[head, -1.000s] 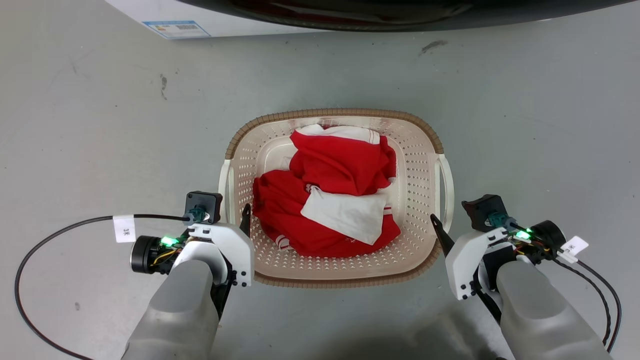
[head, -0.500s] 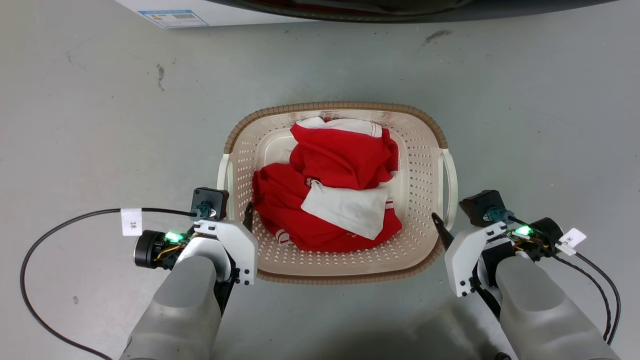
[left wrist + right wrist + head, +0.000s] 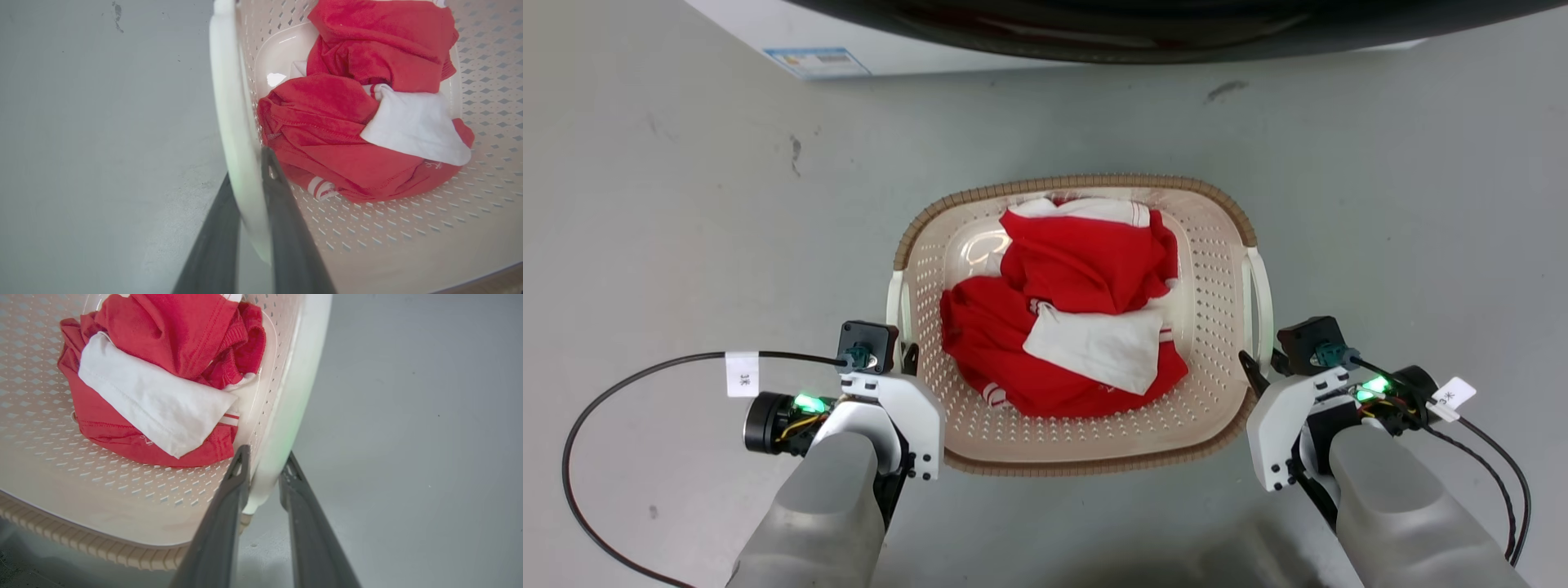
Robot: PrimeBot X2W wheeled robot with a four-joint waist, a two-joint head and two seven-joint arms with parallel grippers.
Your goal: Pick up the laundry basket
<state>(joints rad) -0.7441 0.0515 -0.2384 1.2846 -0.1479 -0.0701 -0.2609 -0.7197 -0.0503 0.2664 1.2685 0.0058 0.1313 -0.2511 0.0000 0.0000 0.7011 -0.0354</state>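
The laundry basket (image 3: 1078, 181), cream perforated plastic with a brown woven-look rim, sits on the grey floor between my arms and holds red and white clothes (image 3: 1086, 269). My left gripper (image 3: 907, 359) is at the basket's left white handle (image 3: 894, 302). In the left wrist view its two dark fingers (image 3: 282, 212) of the left gripper (image 3: 246, 165) press on either side of that handle (image 3: 229, 102). My right gripper (image 3: 1254, 367) is at the right handle (image 3: 1262, 294). In the right wrist view the right gripper (image 3: 267, 452) is shut around the handle (image 3: 302, 375).
The washing machine's white body (image 3: 768, 33) and dark round door (image 3: 1176, 24) lie along the top edge, just beyond the basket. Black cables loop in the air from my left and right (image 3: 1503, 474) grippers. Bare grey floor surrounds the basket.
The head view has shifted slightly. Both grippers have closed on the side handles, and the left finger has come from inside the wall to the handle.
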